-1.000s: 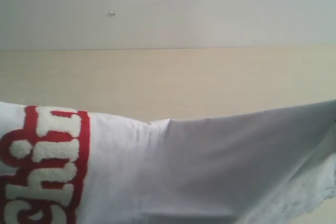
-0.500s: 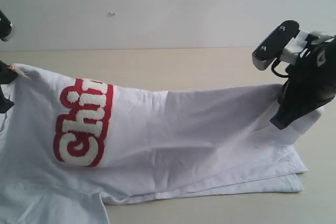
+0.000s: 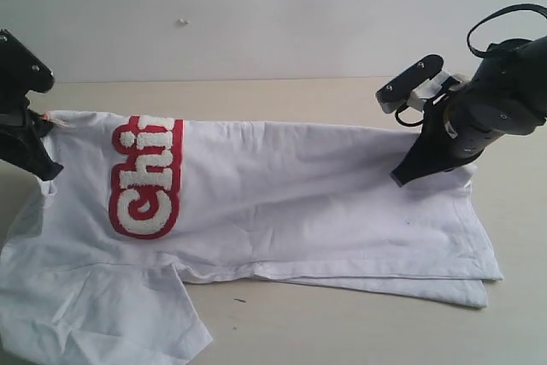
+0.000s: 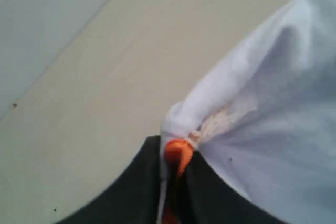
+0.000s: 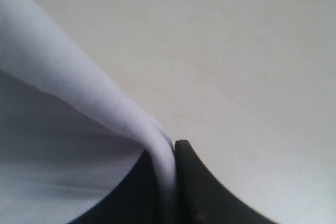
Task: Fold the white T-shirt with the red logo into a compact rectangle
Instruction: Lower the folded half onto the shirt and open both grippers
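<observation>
The white T-shirt [image 3: 291,203] lies lengthwise across the table, its far edge still held up. The red logo [image 3: 145,175] with white letters shows on top near the left end. My left gripper [image 3: 38,147] is shut on the shirt's collar end, where the orange neck tag [image 4: 177,153] is pinched between the black fingers [image 4: 134,192]. My right gripper [image 3: 414,168] is shut on the shirt's edge [image 5: 157,145] at the right end. A sleeve [image 3: 102,318] spreads at the front left.
The pale wooden table [image 3: 282,100] runs behind the shirt to a grey wall [image 3: 256,6]. Bare tabletop [image 3: 342,331] shows in front of the shirt and at the right [image 3: 521,237].
Both grippers have carried the held edge away from the camera and down; the lifted cloth that filled the view a second ago now lies with its front on the table, its far edge still held up.
</observation>
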